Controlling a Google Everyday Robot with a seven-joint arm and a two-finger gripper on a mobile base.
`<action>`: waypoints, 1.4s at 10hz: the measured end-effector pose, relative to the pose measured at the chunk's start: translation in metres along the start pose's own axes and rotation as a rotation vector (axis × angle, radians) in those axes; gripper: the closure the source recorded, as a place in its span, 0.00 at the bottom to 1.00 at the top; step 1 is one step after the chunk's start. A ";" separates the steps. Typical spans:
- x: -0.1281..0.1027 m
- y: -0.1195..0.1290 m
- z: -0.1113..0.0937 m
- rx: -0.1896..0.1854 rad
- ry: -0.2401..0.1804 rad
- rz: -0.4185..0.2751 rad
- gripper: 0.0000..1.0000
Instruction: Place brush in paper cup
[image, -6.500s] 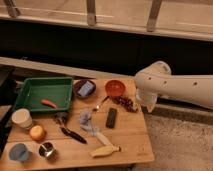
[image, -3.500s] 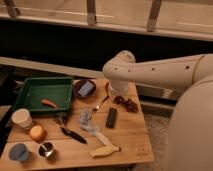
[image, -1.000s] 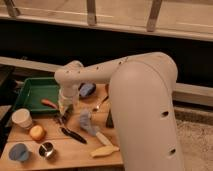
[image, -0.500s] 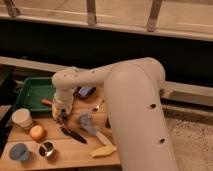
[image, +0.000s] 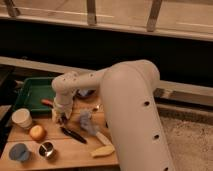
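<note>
**Table with brush and paper cup, camera view**

Obstructions and neighbours:
- The white arm (image: 125, 95) enters from the lower right, bends over the middle of the wooden table (image: 70, 154) and hides much of its right half.
- The gripper (image: 60, 119) hangs low over the left part of the table, at the near edge of the green tray (image: 34, 92). Whether it is wide or narrow cannot be told, and nothing can be seen held in it.
- The brush (image: 74, 134) lies flat on the wood and slants down to the right. Its upper end is just beside the gripper, and contact between them cannot be told.
- A grey-blue crumpled thing (image: 86, 122) sits just to the right of the brush.
- A pale yellow elongated object (image: 102, 150) lies near the front edge, to the right of the brush.
- A round orange fruit (image: 37, 132) rests between the brush and the paper cup.

Containers:
- The paper cup (image: 22, 118) stands upright at the table's left edge, left of the gripper and apart from the brush. Its contents cannot be seen.
- The green tray holds a small orange item (image: 46, 102) near its front rim.
- A blue cup (image: 19, 152) and a small metal cup (image: 47, 149) stand side by side at the front left corner.

Edges and room:
- Bare wood shows between the metal cup and the yellow object.
- The fruit narrows the way between the brush and the paper cup.
</note>
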 end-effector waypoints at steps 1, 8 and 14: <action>0.002 -0.002 0.003 -0.002 0.005 0.010 0.46; 0.010 -0.006 0.046 -0.028 0.086 0.044 0.46; 0.034 -0.017 0.043 -0.010 0.132 0.075 0.46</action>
